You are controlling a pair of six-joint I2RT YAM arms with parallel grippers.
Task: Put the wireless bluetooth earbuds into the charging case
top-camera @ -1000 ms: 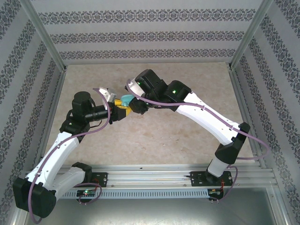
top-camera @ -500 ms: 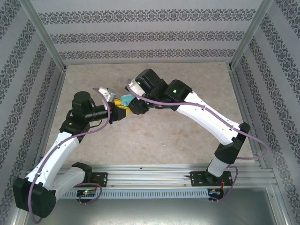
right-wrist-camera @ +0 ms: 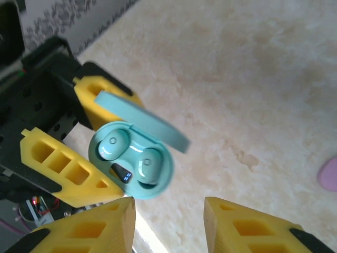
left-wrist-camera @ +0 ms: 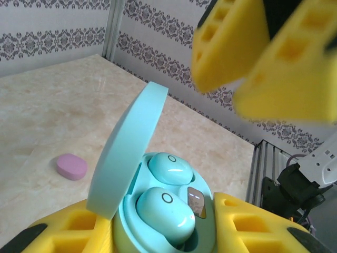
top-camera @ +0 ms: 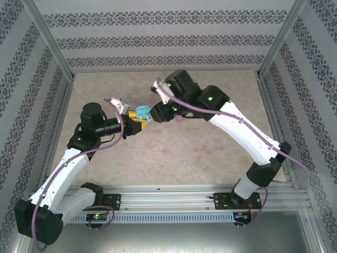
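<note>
My left gripper (left-wrist-camera: 163, 229) is shut on a light-blue charging case (left-wrist-camera: 208, 219), held above the table with its lid (left-wrist-camera: 126, 153) swung open. Two light-blue earbuds (left-wrist-camera: 169, 167) (left-wrist-camera: 166, 213) sit in its wells side by side. From above, the case (top-camera: 142, 113) lies between the two grippers, with the left gripper (top-camera: 137, 123) at its near left. My right gripper (top-camera: 158, 113) stands open just right of the case, empty. In the right wrist view the case (right-wrist-camera: 158, 182) with its earbuds (right-wrist-camera: 110, 145) lies beyond the right gripper (right-wrist-camera: 167, 211), clear of both fingers.
A closed pink oval case (top-camera: 180, 119) lies on the beige table (top-camera: 210, 158) under the right arm; this pink case (left-wrist-camera: 71, 166) shows on the left in the left wrist view. Patterned walls and metal posts (top-camera: 52, 47) fence the table on three sides.
My right gripper has opened and drawn back to the right, off the light-blue case. The pink case now shows on the table. The left arm has not moved.
</note>
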